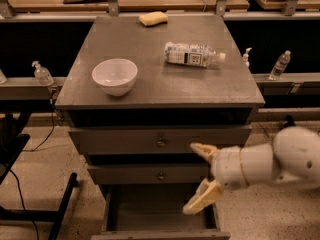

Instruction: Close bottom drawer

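Observation:
The bottom drawer (150, 209) is pulled out at the foot of the grey cabinet (160, 89); its shallow grey box is open to view and its front panel runs along the lower frame edge. Its knob is out of view. My gripper (200, 176) is open, with one cream finger (202, 150) in front of the top drawer (125, 141) and the other (202, 198) over the open bottom drawer's right side. The white arm (275, 164) comes in from the right. The middle drawer (145, 174) sits between the fingers' height.
On the cabinet top stand a white bowl (115, 76), a lying plastic bottle (192, 54) and a yellow sponge (153, 18). Small bottles (42, 74) (279, 65) stand on side ledges. A black stand leg (60, 204) is on the floor at left.

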Robot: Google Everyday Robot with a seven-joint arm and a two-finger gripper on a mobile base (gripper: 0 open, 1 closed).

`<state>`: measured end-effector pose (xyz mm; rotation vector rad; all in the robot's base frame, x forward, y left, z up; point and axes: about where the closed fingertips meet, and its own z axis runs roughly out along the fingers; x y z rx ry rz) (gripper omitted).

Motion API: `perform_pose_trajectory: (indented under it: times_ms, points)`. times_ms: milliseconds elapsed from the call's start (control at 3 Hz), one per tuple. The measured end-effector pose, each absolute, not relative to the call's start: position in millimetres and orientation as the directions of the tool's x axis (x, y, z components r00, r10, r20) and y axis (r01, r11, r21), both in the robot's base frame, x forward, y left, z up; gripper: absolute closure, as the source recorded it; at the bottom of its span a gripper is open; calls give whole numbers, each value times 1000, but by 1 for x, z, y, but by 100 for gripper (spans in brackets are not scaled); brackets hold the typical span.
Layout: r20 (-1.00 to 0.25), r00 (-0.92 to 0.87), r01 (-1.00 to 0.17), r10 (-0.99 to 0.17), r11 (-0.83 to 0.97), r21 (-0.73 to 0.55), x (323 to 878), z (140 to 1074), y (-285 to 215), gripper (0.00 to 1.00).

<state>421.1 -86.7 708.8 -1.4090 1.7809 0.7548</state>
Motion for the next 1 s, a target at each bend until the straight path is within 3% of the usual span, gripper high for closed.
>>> perform_pose_trajectory:
  times_ms: [333,667,1000]
  points:
    - [-933,-96,-970,-346,244,10,390,637,-23,0]
    - [-958,29,-959,-285,262,-107,399,583,2,0]
    - [-958,24,-964,-284,247,-97,394,575,5,0]
